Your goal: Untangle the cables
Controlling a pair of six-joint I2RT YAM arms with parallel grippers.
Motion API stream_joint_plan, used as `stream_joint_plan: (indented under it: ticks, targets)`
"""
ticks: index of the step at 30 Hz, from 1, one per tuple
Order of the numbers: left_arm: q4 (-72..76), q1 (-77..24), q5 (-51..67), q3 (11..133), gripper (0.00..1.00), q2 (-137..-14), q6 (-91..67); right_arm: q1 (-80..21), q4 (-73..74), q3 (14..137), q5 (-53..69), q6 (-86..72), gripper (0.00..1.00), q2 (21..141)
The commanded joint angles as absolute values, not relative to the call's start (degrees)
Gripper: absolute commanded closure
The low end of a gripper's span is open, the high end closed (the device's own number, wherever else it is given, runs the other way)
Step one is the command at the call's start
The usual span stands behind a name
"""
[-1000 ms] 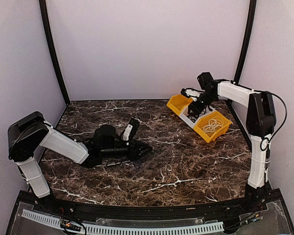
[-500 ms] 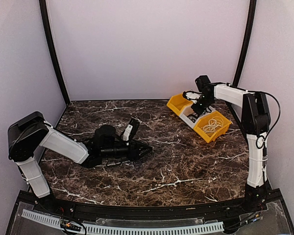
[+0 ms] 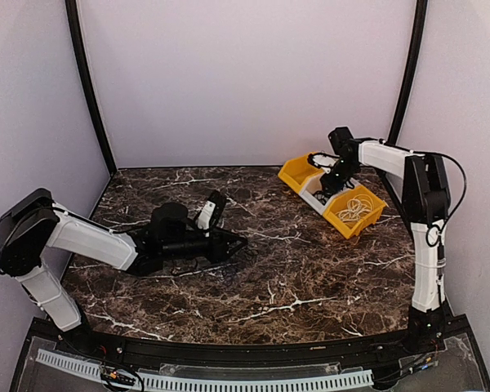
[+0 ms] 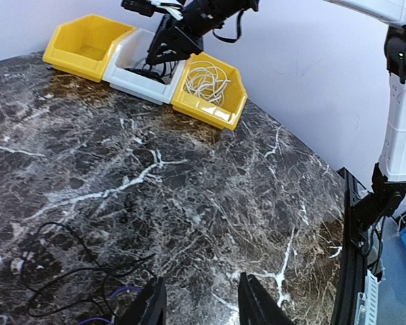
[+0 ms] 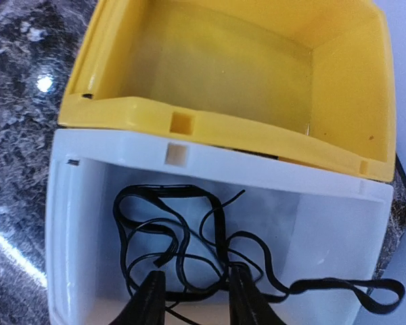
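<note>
A black cable [image 5: 189, 230] lies in loose loops inside the white bin [image 5: 108, 145]. One loop hangs over the bin's right rim. My right gripper [image 5: 197, 301] hovers just over it, open, with strands lying under and between its fingers; in the top view the right gripper [image 3: 328, 181] is over the middle bin. A coiled white cable [image 3: 355, 208] rests in the nearer yellow bin [image 3: 374, 214]. More thin black cables [image 4: 68, 271] lie on the marble to the left of my left gripper [image 4: 201, 305]. The left gripper is open, low over the table, and holds nothing.
The far yellow bin [image 5: 122, 115] looks empty. The three bins stand in a row at the back right of the marble table [image 3: 310, 278]. My left arm [image 3: 90, 241] lies low across the left side of the table. Curtain walls enclose the table.
My left arm has drawn back to the left and its gripper has shifted slightly. My right gripper has settled over the white bin, and its jaws now stand apart.
</note>
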State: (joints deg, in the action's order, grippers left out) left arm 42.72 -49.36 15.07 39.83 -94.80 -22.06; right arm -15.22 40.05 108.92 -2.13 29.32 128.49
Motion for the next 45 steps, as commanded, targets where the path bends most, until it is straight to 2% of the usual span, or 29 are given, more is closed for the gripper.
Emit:
stream_joint_plan:
  ticks: [1, 6, 11, 18, 21, 24, 28, 35, 45]
  targets:
    - [35.9, -49.5, 7.2, 40.5, 0.6, -88.1, -18.3, -14.9, 39.6, 106.8, 4.2, 28.2, 0.62, 118.0]
    - [28.3, -49.5, 2.3, 43.5, 0.57, -85.9, -18.2, -15.0, 40.7, 105.6, 6.6, 27.7, 0.54, 111.8]
    - [23.0, -49.5, -1.7, 44.5, 0.56, -85.1, -20.7, -15.0, 40.0, 100.2, 9.1, 28.2, 0.53, 105.6]
    - [17.1, -49.4, -6.9, 43.7, 0.55, -84.8, -25.2, -19.4, 36.2, 86.8, 27.6, 32.3, 0.54, 96.3]
    - [17.0, -49.5, -8.3, 42.1, 0.56, -84.4, -27.8, -24.2, 33.1, 80.3, 30.4, 34.0, 0.55, 95.4]
    - [17.3, -49.4, -9.6, 41.4, 0.56, -84.4, -30.0, -28.7, 32.9, 77.9, 31.7, 35.1, 0.56, 98.1]
    - [16.5, -49.4, -10.9, 41.6, 0.55, -85.2, -32.1, -32.1, 33.4, 80.4, 33.0, 33.8, 0.59, 104.1]
    - [14.1, -49.4, -14.6, 42.7, 0.56, -87.0, -38.1, -33.8, 31.8, 93.5, 29.6, 30.1, 0.62, 119.5]
    - [15.2, -49.4, -15.4, 40.4, 0.57, -82.7, -39.0, -36.6, 34.8, 108.6, 34.6, 28.3, 0.57, 134.4]
